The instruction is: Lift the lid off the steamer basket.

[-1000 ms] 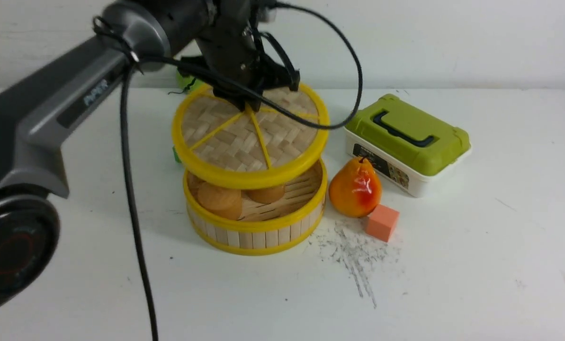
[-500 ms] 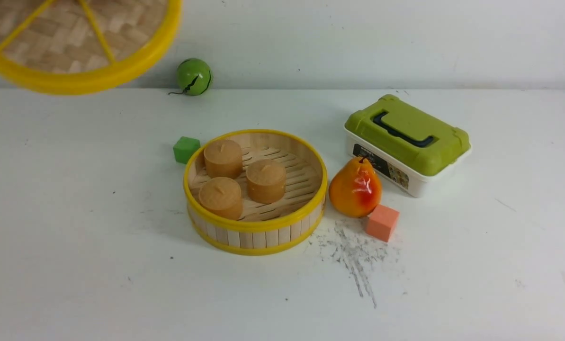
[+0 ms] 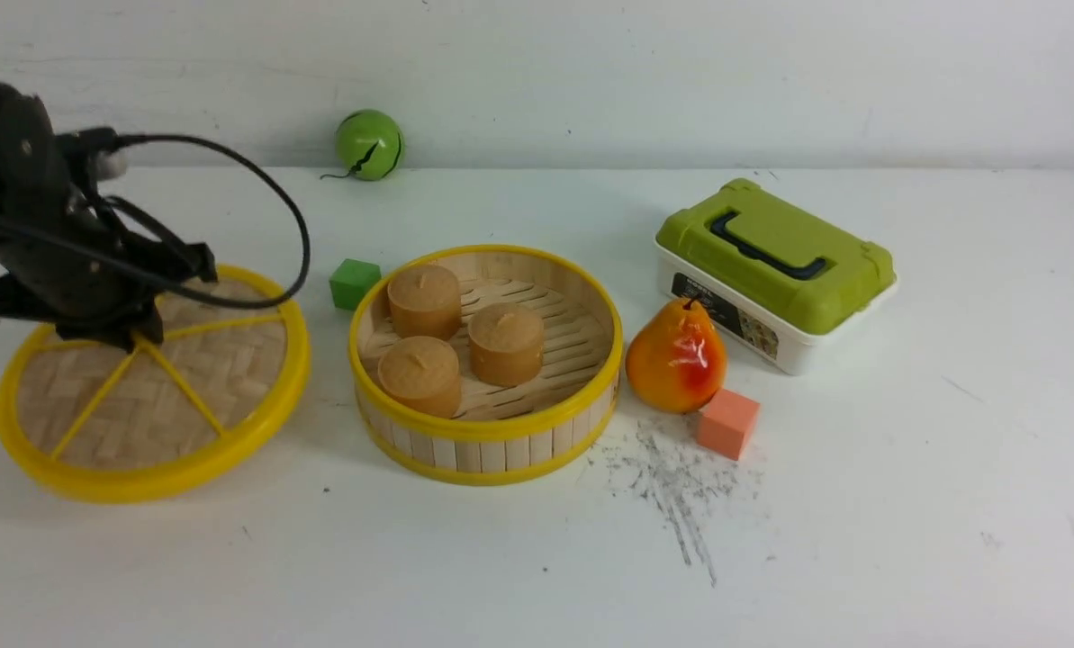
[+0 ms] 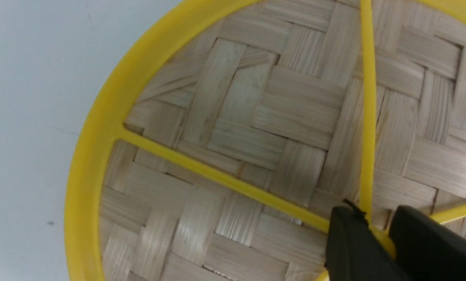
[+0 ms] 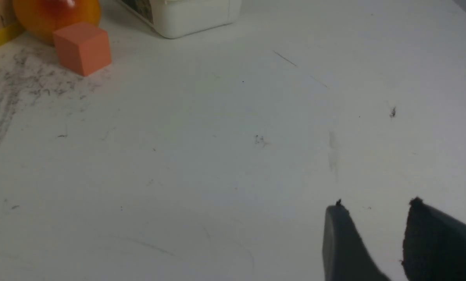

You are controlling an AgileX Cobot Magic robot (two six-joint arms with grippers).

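Observation:
The lid (image 3: 185, 396), woven pale bamboo with a yellow rim and spokes, sits low at the table on the left, apart from the steamer basket (image 3: 487, 441). My left gripper (image 3: 131, 337) is shut on the lid's yellow centre knob. The left wrist view shows the black fingers pinching the knob, my left gripper (image 4: 371, 218) over the lid's weave (image 4: 256, 117). The basket stands open in the middle with three brown round buns (image 3: 464, 337) on its slatted floor. My right gripper (image 5: 375, 207) is open and empty over bare table, out of the front view.
A green cube (image 3: 354, 283) lies between lid and basket. A green ball (image 3: 369, 144) rests at the back wall. A pear (image 3: 676, 357), an orange cube (image 3: 727, 423) and a white box with an olive-green lid (image 3: 775, 261) stand right of the basket.
The left arm lifted the lid off the basket, swung it up and left, then brought it down to the table left of the basket. The buns are now uncovered.

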